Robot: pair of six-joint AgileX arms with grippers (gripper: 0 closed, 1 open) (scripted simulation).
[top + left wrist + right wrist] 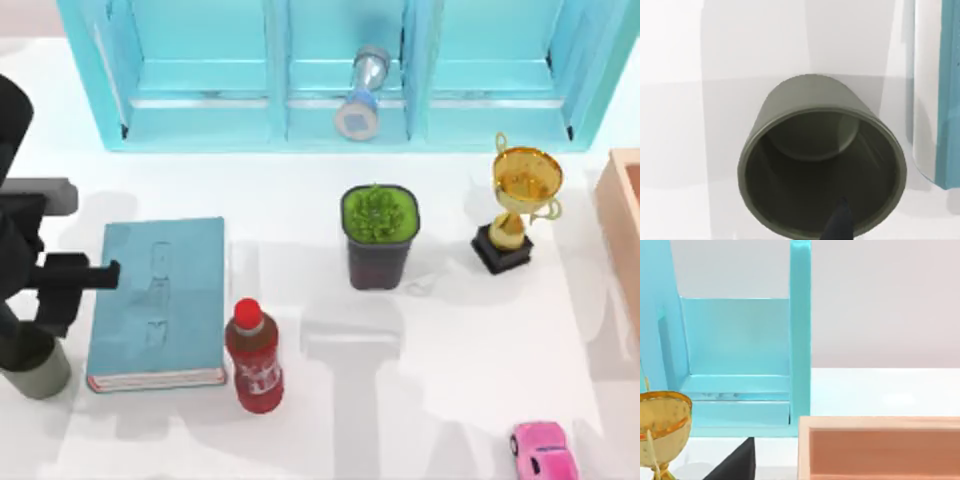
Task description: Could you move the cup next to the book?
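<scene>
White table (450, 340) bears teal book (158, 300), grey cup (40, 372), red bottle (254, 356), potted plant (379, 236), gold trophy (520, 205), pink toy car (543, 450), teal shelf unit (340, 70), wooden box (622, 225).

The top camera looks down at an angle on the table (450, 350). The left wrist camera peers close into the cup (822, 160), beside the book (947, 100); the right wrist camera faces the shelf (740, 365) and trophy (662, 425), both shared with the top view.

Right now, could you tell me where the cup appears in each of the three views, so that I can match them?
Top view: the cup stands at the table's near left corner, just left of the book, partly under the left arm.
Left wrist view: the cup is central, seen from above into its mouth, with the left arm's finger at its rim.
Right wrist view: not in it.
Shared landmark: the book, beside the cup in both.
</scene>
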